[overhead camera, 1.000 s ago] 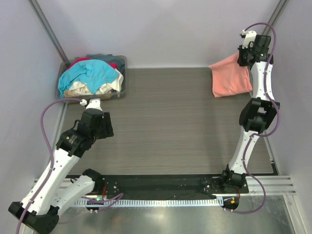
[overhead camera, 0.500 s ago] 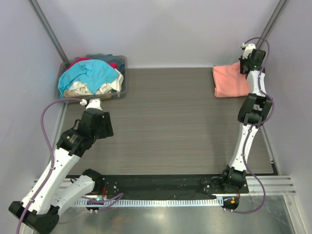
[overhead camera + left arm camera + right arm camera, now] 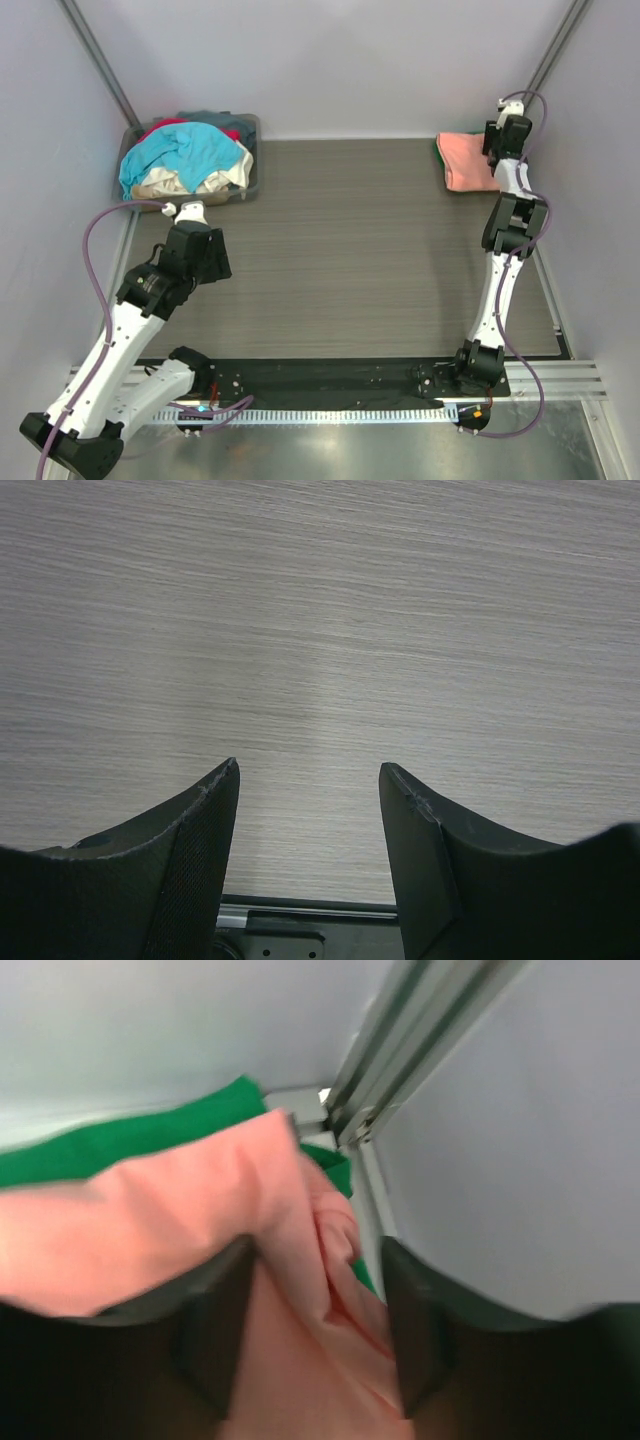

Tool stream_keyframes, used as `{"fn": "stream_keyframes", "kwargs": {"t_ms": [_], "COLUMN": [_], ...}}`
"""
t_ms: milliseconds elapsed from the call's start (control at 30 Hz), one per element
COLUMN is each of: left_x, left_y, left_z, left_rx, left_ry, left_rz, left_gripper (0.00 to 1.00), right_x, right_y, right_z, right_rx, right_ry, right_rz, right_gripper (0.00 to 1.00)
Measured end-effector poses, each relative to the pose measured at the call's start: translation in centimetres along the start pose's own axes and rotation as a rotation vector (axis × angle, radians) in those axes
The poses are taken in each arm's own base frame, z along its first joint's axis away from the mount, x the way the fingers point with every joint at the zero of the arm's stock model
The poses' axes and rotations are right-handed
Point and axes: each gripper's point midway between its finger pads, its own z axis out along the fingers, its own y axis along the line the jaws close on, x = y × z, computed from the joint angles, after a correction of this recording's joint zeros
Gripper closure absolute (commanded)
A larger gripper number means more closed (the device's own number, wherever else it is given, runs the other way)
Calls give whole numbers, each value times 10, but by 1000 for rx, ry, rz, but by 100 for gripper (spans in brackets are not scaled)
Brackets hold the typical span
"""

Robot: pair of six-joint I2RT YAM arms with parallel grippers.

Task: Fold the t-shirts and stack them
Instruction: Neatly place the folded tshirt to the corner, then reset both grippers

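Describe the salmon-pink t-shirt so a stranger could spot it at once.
Start at the wood-grain table and go to its far right corner. There a folded salmon-pink t-shirt lies on a green t-shirt whose edge peeks out. It is the only pink one and the only one lying flat on top; the crumpled shirts fill the grey tub at the far left.

No text, label, brand, number or sign can be read in any of the three views.

You see a grey wood-grain tabletop (image 3: 350, 250) boxed in by pale walls (image 3: 320, 60), with slanted metal posts (image 3: 100, 62), seemingly aluminium, in both far corners, under even light.
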Motion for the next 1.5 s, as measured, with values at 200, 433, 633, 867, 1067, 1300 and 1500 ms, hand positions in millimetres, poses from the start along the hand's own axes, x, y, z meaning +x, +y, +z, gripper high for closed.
{"fn": "stream_keyframes", "kwargs": {"t_ms": [200,433,633,867,1067,1300,1500], "left_x": [0,-2,-7,-9,-10,-12,-14], "left_y": [1,1,3,5,7,9,14], "left_z": [0,-3,-12,-17,-21,-29,-30], "left_rx": [-2,5,22,35,43,59,42], "left_ry": [0,-14,-54,-77,-95,-134,-150], "left_rz": [-2,-9,-27,-41,-51,-66,-78], "left_gripper": [40,36,32,18,0,0,0], "right_x": [-15,-107,-234,-290,-217,-58,-12], "right_y": [-15,-53,-78,-28,153,272,268], "right_z": [-9,-64,-196,-366,-438,-501,-520], "right_rx": [83,191,160,-168,-552,-772,-776], "right_ry": [-28,-153,-392,-566,-300,127,226], "right_rz": [58,160,336,599,634,495,479], "right_gripper": [16,2,0,0,0,0,0]}}
